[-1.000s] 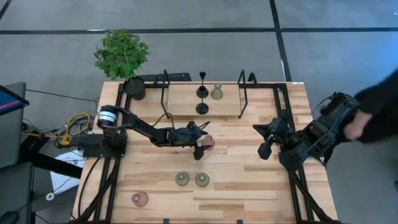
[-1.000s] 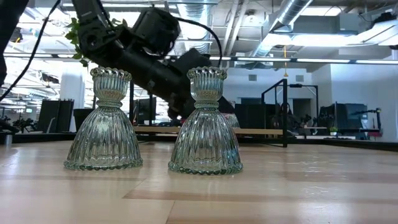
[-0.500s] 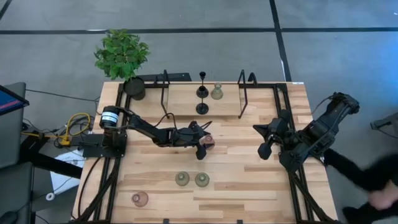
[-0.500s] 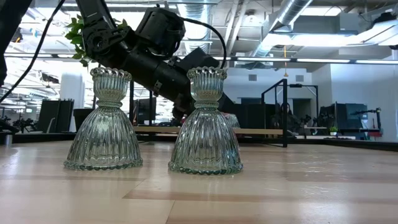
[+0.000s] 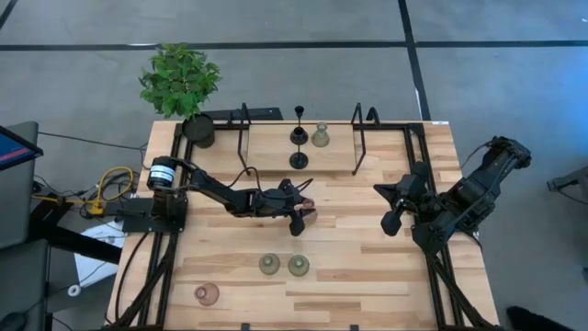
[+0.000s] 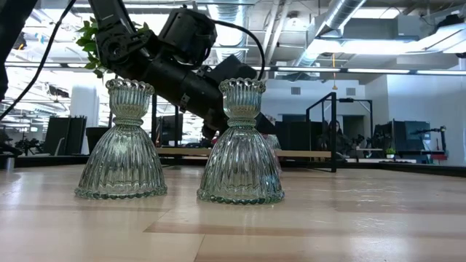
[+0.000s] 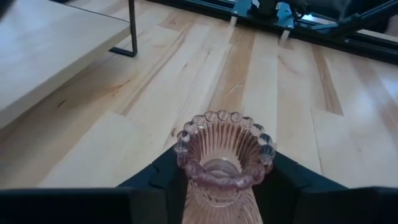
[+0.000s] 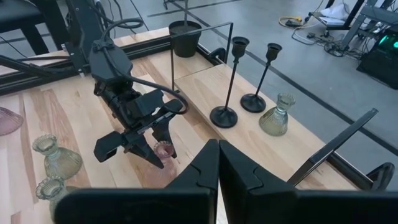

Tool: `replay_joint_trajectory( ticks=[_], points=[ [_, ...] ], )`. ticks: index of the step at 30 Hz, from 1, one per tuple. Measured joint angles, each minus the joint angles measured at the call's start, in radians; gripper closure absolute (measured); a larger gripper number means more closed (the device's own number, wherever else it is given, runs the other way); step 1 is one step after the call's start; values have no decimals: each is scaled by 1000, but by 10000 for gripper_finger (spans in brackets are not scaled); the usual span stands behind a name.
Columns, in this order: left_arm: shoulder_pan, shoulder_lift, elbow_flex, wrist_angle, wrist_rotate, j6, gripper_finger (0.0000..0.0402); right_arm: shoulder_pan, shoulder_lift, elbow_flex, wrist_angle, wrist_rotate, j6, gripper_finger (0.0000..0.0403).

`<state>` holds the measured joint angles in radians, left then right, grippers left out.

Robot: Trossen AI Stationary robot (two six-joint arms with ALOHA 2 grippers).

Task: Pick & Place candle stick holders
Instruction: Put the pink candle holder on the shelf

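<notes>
From above, the left gripper (image 5: 301, 213) sat at mid-surface with its fingers closed on a pink glass holder (image 5: 307, 211). The right gripper (image 5: 393, 204) waited well apart toward the right edge. Two olive holders (image 5: 283, 265) stood nearer the front, a second pink holder (image 5: 207, 294) near the front left corner, and two black stemmed holders (image 5: 299, 136) plus one pale green one stood on the raised shelf (image 5: 266, 147) at the back.

At surface level, the two olive holders filled the foreground and hid the grasp behind them.

The left wrist view showed the pink holder's beaded rim (image 7: 224, 149) between the dark fingers (image 7: 155, 180); smooth fluted glass could probably slip or tilt if the squeeze was light.

From the right wrist, whose own fingers were pressed together, the pink holder (image 8: 163, 149) looked close to the shelf edge, so a low carry might clip it or topple the stemmed holders.
</notes>
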<state>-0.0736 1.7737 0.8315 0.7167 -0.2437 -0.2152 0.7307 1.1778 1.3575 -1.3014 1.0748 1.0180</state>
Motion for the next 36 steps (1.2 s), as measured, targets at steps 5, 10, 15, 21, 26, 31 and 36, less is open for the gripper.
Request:
replay_joint_trajectory(
  ticks=[5, 10, 15, 21, 26, 31, 36],
  points=[
    [-11, 0, 0, 0, 0, -2, 256, 0, 0, 0, -1, 0, -4, 403],
    [-23, 0, 0, -2, 0, -2, 256, 0, 0, 0, -2, 0, -5, 403],
    [-32, -46, -1, -85, -16, -3, 264, 0, 0, 0, -2, 0, -6, 403],
    [-37, -238, -2, -383, -159, 16, 258, 0, 0, 0, -6, 0, -6, 403],
    [-27, -377, -2, -409, -231, 50, 263, 0, 0, 0, -11, -1, -7, 403],
    [-6, -470, -1, -438, -436, 75, 262, 0, 0, 0, -12, -1, -6, 403],
    [37, -523, -1, -450, -555, 88, 262, 0, 0, 0, -15, -1, -6, 403]
  ],
)
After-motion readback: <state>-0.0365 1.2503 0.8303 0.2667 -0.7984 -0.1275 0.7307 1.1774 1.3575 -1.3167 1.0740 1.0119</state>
